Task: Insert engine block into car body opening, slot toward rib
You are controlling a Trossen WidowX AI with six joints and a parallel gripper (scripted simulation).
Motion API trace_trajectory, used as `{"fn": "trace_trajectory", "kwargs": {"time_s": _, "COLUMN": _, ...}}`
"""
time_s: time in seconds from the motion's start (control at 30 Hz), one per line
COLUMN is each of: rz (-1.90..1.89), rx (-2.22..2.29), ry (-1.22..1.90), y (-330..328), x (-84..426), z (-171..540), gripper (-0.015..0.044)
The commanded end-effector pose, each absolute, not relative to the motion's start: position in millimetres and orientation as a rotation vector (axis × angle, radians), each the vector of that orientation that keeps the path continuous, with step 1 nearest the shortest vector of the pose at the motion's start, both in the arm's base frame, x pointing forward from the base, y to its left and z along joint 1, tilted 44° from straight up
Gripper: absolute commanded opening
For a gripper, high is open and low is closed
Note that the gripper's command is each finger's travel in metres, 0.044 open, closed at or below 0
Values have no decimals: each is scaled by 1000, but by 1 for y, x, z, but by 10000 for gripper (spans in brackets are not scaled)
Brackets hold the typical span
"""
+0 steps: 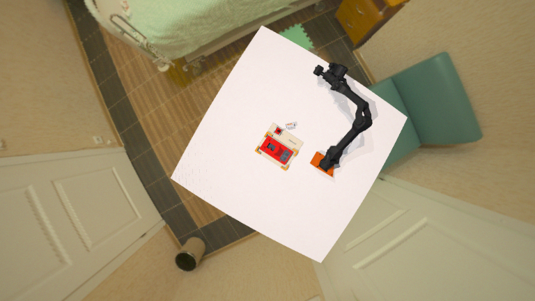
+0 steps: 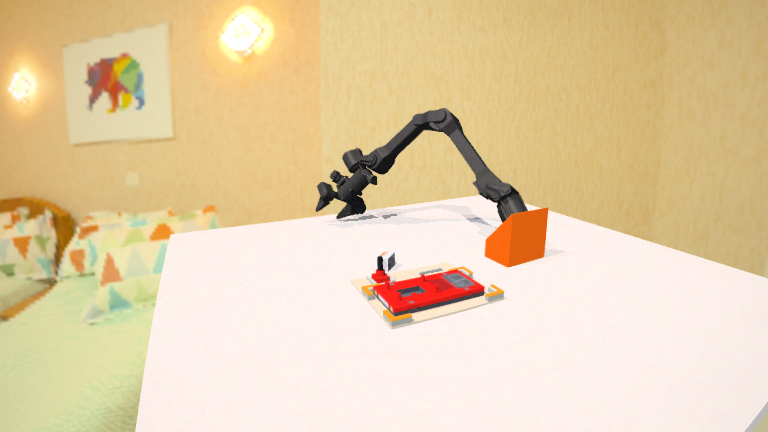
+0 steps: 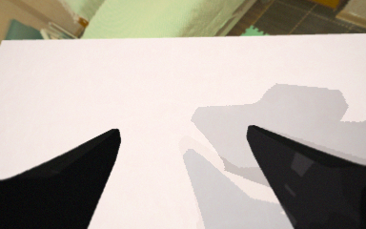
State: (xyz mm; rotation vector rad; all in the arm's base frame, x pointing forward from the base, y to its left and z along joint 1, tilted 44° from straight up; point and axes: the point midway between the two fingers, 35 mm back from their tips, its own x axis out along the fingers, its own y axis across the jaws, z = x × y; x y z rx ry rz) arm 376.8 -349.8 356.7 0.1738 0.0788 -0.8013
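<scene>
The red car body (image 1: 281, 150) (image 2: 433, 298) lies flat between orange-and-grey corner brackets on a cream base plate (image 1: 297, 141) (image 2: 451, 315). Its dark notched opening (image 1: 270, 146) (image 2: 410, 291) shows near one end. I cannot tell whether a block sits inside it. A small red stand (image 1: 278, 131) (image 2: 380, 276) with a black upright part is at the plate's corner. A small white-and-dark piece (image 1: 290, 125) (image 2: 388, 261) is beside it. I cannot tell which is the engine block. My gripper (image 1: 326, 68) (image 2: 330, 213) (image 3: 184, 133) is open and empty, above the table's far side, away from the car.
The orange arm base (image 1: 316, 159) (image 2: 527, 237) stands to one side of the cream plate. The table edge (image 3: 183, 38) crosses the top of the wrist view, with the bed (image 1: 221, 1) (image 3: 157, 16) beyond it. A teal chair (image 1: 437, 100) stands outside the table.
</scene>
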Motion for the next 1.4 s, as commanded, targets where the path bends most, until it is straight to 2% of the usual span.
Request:
{"fn": "trace_trajectory", "kwargs": {"time_s": 0.0, "rz": -760, "rx": 238, "ry": 128, "y": -317, "x": 396, "z": 339, "gripper": 440}}
{"fn": "trace_trajectory", "kwargs": {"time_s": 0.33, "rz": -744, "rx": 386, "ry": 404, "y": -235, "x": 428, "z": 255, "gripper": 440}}
{"fn": "trace_trajectory", "kwargs": {"time_s": 0.57, "rz": -764, "rx": 414, "ry": 636, "y": -163, "x": 428, "z": 195, "gripper": 440}}
{"fn": "trace_trajectory", "kwargs": {"time_s": 1.0, "rz": -857, "rx": 223, "ry": 980, "y": -46, "x": 374, "z": 122, "gripper": 440}}
{"fn": "trace_trajectory", "kwargs": {"time_s": 1.37, "rz": -921, "rx": -68, "ry": 1077, "y": 4, "x": 318, "z": 109, "gripper": 440}}
